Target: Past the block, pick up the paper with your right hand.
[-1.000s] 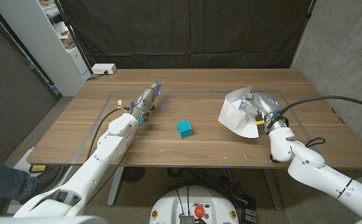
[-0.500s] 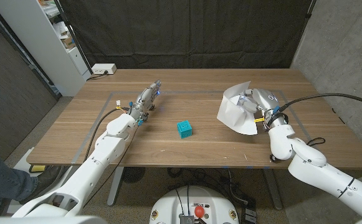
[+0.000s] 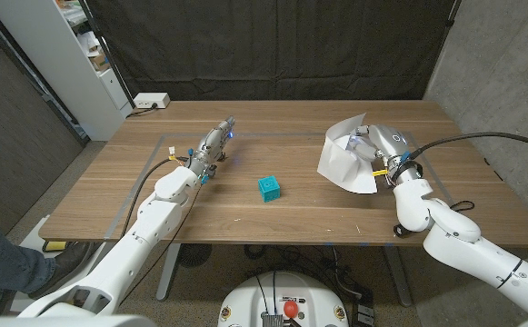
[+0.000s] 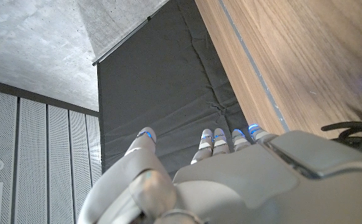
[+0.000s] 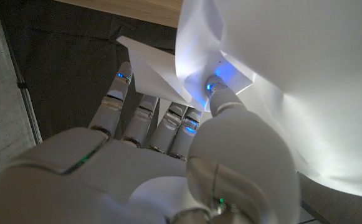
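The right hand (image 3: 379, 150) holds the paper (image 3: 343, 162), a white sheet bent into a curl around it. In the right wrist view the thumb (image 5: 221, 99) presses into the sheet from one side while the fingers (image 5: 144, 115) reach up behind a folded edge of the paper (image 5: 280, 74), so the sheet is pinched between them. In the head view the paper stands up off the surface (image 3: 291, 218) at the right side, its lower edge near the wood; whether it touches the wood cannot be told. The right arm comes in from the bottom right corner, with a black cable (image 3: 482, 141) looping beside it.

The block (image 3: 268, 189), small and teal, sits on the surface near the middle, well apart from the paper and to its left.

The left hand (image 3: 215, 145) hovers stretched out above the left half of the surface, fingers pointing toward the far edge, holding nothing. In the left wrist view its fingers (image 4: 215, 140) are straight and close together, the thumb (image 4: 144, 138) set apart.

A white power strip (image 3: 151, 101) lies at the far left corner, and a dark curtain (image 3: 273, 45) hangs behind.
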Motion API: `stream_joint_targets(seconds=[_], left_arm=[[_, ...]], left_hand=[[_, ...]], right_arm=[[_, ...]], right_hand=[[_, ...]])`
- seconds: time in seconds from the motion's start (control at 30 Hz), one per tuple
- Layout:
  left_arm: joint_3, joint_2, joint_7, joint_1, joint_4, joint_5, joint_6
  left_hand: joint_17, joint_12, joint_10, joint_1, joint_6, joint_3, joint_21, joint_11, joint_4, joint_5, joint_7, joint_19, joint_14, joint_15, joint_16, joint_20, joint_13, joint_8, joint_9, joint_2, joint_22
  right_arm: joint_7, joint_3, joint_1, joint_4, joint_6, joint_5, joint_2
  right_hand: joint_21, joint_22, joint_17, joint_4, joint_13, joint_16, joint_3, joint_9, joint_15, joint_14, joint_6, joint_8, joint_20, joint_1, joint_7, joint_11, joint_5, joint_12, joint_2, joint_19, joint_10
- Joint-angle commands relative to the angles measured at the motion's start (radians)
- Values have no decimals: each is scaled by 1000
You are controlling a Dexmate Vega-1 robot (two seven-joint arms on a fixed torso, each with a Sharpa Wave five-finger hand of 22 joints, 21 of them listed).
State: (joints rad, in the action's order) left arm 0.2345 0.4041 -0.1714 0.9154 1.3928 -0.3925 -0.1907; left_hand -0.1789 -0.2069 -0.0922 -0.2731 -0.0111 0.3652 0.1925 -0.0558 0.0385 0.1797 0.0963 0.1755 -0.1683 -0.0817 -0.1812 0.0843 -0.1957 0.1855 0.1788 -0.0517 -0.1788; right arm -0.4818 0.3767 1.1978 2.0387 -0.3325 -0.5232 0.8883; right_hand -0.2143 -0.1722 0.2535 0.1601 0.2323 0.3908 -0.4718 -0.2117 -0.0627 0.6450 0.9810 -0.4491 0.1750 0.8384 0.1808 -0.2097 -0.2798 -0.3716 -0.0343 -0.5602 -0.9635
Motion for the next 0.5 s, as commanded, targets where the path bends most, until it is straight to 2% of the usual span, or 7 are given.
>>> stream_joint_targets(seconds=[0.03,0.5], left_arm=[[2,5,8,9,17,1,1],[6,0,-7,-6,-16,-5,-11]], left_hand=[[-2,-1,-11,1,-7,3,7,-1,8,-3,5,113,-17,-1,-5,3,0,-2,2,-9,-6],[-2,-3,-8,2,-2,3,7,0,10,-3,6,113,-16,-1,-6,3,0,1,2,-11,-6]], right_arm=[[-1,-26,5,22,13,-24,1],[5,-47,-11,43,14,-57,-15]], right_hand=[[0,-3,2,-4,4,0,-3,-3,-72,2,20,-6,2,11,10,-2,7,1,-1,-10,-11],[2,-3,3,-6,5,-4,-2,-3,-70,3,20,-8,1,13,13,-2,13,4,1,-12,-10]])
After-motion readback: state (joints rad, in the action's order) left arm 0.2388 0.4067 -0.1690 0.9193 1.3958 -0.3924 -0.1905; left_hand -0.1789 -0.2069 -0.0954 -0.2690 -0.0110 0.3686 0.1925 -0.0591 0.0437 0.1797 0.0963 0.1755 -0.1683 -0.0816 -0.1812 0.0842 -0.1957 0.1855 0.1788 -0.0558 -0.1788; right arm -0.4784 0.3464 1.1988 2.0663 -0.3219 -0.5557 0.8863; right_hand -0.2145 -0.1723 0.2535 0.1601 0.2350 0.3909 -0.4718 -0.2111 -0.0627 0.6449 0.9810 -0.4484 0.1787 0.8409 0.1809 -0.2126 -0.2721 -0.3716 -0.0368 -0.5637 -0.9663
